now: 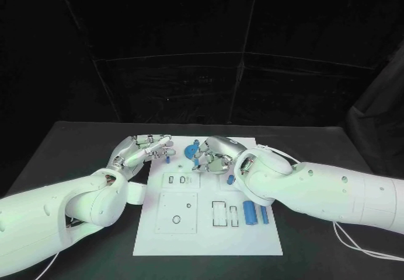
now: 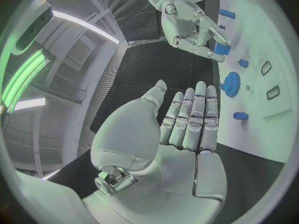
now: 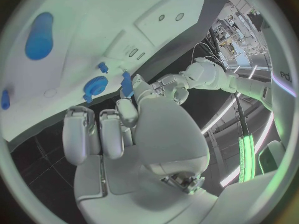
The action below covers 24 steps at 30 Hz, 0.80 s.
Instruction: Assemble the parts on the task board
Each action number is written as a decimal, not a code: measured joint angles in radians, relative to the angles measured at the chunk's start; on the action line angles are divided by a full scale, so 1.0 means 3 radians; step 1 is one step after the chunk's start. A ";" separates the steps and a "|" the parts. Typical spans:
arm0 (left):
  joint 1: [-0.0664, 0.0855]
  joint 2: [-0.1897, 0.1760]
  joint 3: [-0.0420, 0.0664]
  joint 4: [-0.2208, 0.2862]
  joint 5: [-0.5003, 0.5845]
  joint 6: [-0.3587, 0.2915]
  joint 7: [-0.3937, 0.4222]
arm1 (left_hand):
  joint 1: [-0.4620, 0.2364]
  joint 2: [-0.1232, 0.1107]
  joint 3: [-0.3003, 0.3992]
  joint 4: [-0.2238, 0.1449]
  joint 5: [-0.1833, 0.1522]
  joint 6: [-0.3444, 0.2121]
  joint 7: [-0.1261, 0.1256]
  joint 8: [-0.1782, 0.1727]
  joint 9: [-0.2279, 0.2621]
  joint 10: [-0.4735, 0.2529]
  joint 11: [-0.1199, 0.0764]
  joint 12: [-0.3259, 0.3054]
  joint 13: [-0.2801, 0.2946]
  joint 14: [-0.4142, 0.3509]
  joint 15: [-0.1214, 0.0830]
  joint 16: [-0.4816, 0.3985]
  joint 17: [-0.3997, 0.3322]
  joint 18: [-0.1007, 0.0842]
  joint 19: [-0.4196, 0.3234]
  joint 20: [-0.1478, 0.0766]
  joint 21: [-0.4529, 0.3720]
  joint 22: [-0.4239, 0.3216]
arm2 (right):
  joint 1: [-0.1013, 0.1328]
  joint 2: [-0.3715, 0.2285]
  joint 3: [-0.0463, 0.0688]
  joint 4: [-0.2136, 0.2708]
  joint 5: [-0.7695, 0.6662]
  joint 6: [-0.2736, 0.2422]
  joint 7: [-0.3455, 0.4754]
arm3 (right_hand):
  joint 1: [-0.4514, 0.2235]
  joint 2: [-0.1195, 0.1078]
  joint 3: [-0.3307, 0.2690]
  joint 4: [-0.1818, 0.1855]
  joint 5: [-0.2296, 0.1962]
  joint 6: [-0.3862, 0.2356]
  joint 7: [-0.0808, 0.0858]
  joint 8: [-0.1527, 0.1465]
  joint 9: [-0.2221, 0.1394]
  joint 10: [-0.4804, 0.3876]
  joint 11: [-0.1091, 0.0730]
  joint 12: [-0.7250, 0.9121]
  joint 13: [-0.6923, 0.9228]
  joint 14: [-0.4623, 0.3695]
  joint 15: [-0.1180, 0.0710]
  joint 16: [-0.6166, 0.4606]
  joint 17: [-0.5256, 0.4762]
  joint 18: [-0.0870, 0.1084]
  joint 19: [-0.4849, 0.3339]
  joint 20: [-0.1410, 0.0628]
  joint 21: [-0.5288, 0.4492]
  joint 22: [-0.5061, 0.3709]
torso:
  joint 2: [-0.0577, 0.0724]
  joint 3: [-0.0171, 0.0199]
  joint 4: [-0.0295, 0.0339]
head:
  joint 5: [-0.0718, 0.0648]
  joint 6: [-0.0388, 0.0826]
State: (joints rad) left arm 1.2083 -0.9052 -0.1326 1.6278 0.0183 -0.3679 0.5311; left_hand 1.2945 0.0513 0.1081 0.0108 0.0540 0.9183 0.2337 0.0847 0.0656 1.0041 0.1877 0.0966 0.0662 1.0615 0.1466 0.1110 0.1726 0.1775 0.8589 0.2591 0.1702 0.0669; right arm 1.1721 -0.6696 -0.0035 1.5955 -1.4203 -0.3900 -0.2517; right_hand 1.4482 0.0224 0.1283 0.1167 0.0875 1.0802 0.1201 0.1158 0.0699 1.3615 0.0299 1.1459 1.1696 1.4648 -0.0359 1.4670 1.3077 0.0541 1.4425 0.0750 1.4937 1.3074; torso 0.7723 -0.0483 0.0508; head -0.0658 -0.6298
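Task board (image 1: 211, 233) sits mid-frame in my head view, white plate running from centre down toward the bottom edge, on the black counter (image 1: 76, 146). Blue gear (image 1: 190, 151) is at the board's upper part, between the two hands. Small blue peg (image 1: 169, 157) just left of it, near the left hand's fingertips. Two blue cylinders (image 1: 249, 213) lie side by side lower right on the board, close to the right forearm. Rectangular slots (image 1: 218, 213) and a raised square plate with an oval hole (image 1: 177, 212) in the board's lower half.

Room: dark curtain backdrop behind the counter in the head view. Left wrist view shows a green light strip (image 2: 22, 77) off to the side. No readable writing on the board; I can't make out any labels.

Left hand (image 1: 143, 149) at the board's upper left edge. In its wrist view the fingers (image 2: 193, 117) are straight and pressed side by side, palm bare, holding nothing.

Right hand (image 1: 212, 154) over the board's upper centre, fingers curled down. Left wrist view shows it pinching a small blue part (image 2: 222, 49) at its fingertips, just above the board.
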 measured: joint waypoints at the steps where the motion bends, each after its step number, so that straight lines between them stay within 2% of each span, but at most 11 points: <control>1: 0.0003 -0.0001 0.0000 0.0002 0.0004 -0.0001 0.0000 | 0.0000 0.0000 0.0000 0.0000 0.0000 0.0000 0.0000 -0.0011 0.0000 0.0000 0.0000 0.0000 0.0000 0.0000 0.0000 0.0000 0.0000 0.0000 0.0000 0.0000 -0.0012 0.0000 | -0.0002 0.0025 -0.0012 -0.0010 -0.0018 0.0011 -0.0023 | 0.0000 0.0000 0.0001 -0.0001 0.0000 0.0000 0.0000 0.0000 0.0000 -0.0002 0.0002 0.0000 -0.0001 0.0000 0.0000 0.0000 0.0000 0.0000 0.0000 0.0000 0.0000 0.0000 | -0.0001 0.0000 0.0000 | 0.0007 -0.0001; 4: 0.0006 -0.0006 0.0000 0.0007 0.0016 -0.0003 -0.0001 | 0.0000 0.0000 0.0000 0.0000 0.0000 0.0000 0.0000 -0.0011 0.0000 0.0000 0.0000 0.0000 0.0000 0.0000 0.0000 0.0000 0.0000 0.0000 0.0000 0.0000 -0.0012 0.0000 | -0.0013 0.0095 -0.0044 -0.0044 -0.0075 0.0044 -0.0085 | -0.0009 -0.0009 0.0008 -0.0007 0.0013 0.0000 -0.0001 -0.0002 -0.0003 -0.0002 0.0002 0.0000 -0.0012 0.0000 0.0000 -0.0004 0.0000 0.0000 0.0000 0.0000 0.0000 0.0000 | -0.0001 0.0001 0.0000 | 0.0019 -0.0009; 10: 0.0011 -0.0015 0.0000 0.0017 0.0029 -0.0007 -0.0002 | 0.0000 0.0000 0.0000 0.0000 0.0000 0.0000 0.0000 -0.0011 0.0000 0.0000 0.0000 0.0000 0.0000 0.0000 0.0000 0.0000 0.0000 0.0000 0.0000 0.0000 -0.0012 0.0000 | -0.0063 0.0188 -0.0067 -0.0104 -0.0188 0.0091 -0.0173 | -0.0018 -0.0018 0.0023 -0.0023 0.0026 -0.0005 -0.0005 -0.0017 -0.0004 -0.0002 0.0002 -0.0017 -0.0015 0.0000 0.0000 -0.0004 0.0000 0.0000 0.0000 0.0000 0.0000 0.0000 | -0.0001 0.0005 0.0000 | 0.0034 -0.0019; 24: 0.0015 -0.0017 0.0001 0.0023 0.0040 -0.0012 -0.0002 | 0.0000 0.0000 0.0010 -0.0010 0.0000 0.0000 0.0000 -0.0011 0.0000 0.0000 0.0000 0.0000 0.0000 0.0000 0.0000 0.0000 -0.0001 0.0000 0.0000 0.0000 -0.0012 0.0000 | -0.0140 0.0303 -0.0072 -0.0163 -0.0364 0.0152 -0.0241 | -0.0023 -0.0025 0.0032 -0.0014 0.0039 -0.0009 -0.0010 -0.0037 -0.0003 -0.0002 0.0002 -0.0017 -0.0014 0.0000 0.0000 -0.0004 -0.0001 0.0000 0.0000 0.0000 0.0000 0.0000 | 0.0001 0.0010 0.0000 | 0.0059 -0.0048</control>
State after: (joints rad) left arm 1.2129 -0.9105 -0.1325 1.6347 0.0303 -0.3714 0.5304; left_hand 1.2946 0.0513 0.1111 0.0078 0.0540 0.9183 0.2337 0.0814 0.0656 1.0041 0.1877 0.0966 0.0662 1.0615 0.1466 0.1111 0.1723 0.1775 0.8589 0.2591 0.1666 0.0669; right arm 1.1300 -0.5788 -0.0252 1.5466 -1.5295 -0.3444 -0.3239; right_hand 1.4412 0.0151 0.1380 0.1126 0.0992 1.0774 0.1170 0.1046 0.0690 1.3610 0.0305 1.1408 1.1655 1.4648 -0.0358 1.4659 1.3075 0.0542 1.4425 0.0750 1.4937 1.3074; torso 0.7726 -0.0453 0.0508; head -0.0480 -0.6441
